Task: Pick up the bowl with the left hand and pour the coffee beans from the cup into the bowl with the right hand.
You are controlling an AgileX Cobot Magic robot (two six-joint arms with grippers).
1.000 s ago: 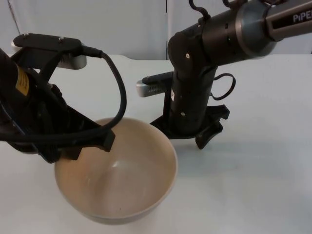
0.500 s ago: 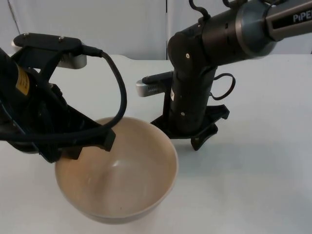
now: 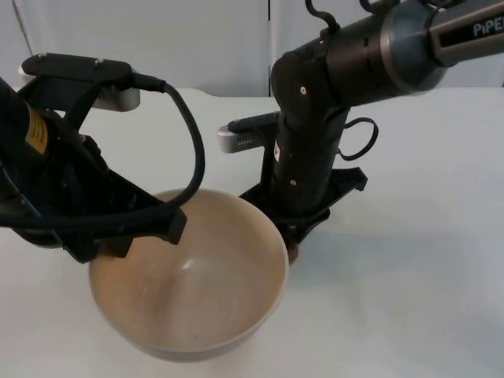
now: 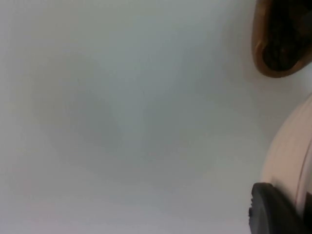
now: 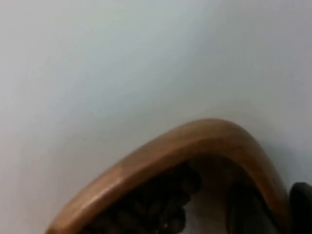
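1. Top view: the left gripper (image 3: 118, 236) holds the cream bowl (image 3: 189, 276) by its far-left rim, fingers clamped over the edge. The bowl's inside looks bare. The white table (image 3: 409, 260) spreads around it, ending at the grey partition wall (image 3: 197, 39).
2. Top view: the right arm's bulky black body stands just behind the bowl's right rim and hides most of what it carries. The right gripper (image 3: 303, 220) points down there; a small brown piece of the cup (image 3: 294, 252) peeks out just beside the bowl's rim. The fingers' grip cannot be told here.
3. Left wrist view: the bowl's pale outer wall (image 4: 287, 156) curves beside a black fingertip (image 4: 273, 209) that lies against it. Beyond, over the table, is the brown cup (image 4: 280, 39) with a dark inside.
4. Right wrist view: the cup's wooden rim (image 5: 195, 141) arches close up, with dark coffee beans (image 5: 161, 204) heaped inside. A black fingertip (image 5: 302, 204) sits at the cup's outer side, seemingly touching it.
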